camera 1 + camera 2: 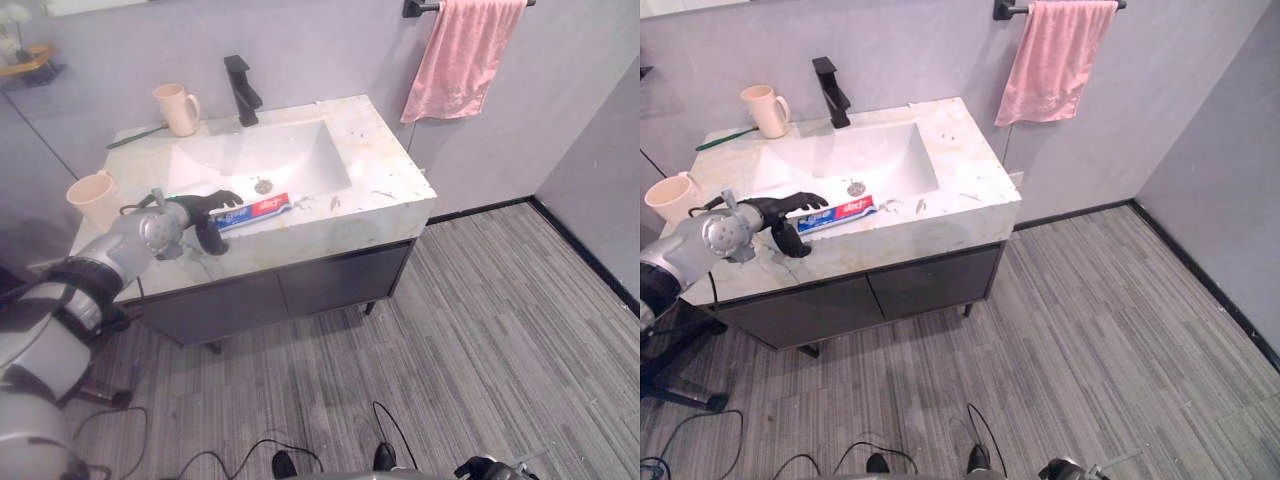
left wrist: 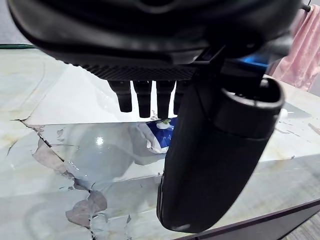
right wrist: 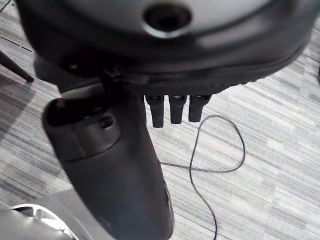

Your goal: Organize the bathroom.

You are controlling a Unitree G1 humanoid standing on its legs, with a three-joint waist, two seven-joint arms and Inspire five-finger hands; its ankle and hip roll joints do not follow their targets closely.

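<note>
On the front edge of the marble countertop, just before the white basin, a toothpaste tube is laid flat, lengthwise along the edge. The left hand is placed at the tube's left end, its fingers stretched out straight over that end and its thumb pointed down at the countertop; whether the tube is actually touched cannot be told. Behind the basin a black faucet is mounted, and a cream mug is stood to its left, with a green toothbrush laid just beside it. A second cream mug is seen at the counter's left edge. A pink towel is hung from a bar on the wall. The right hand is held low above the striped floor, fingers relaxed and nothing gripped.
</note>
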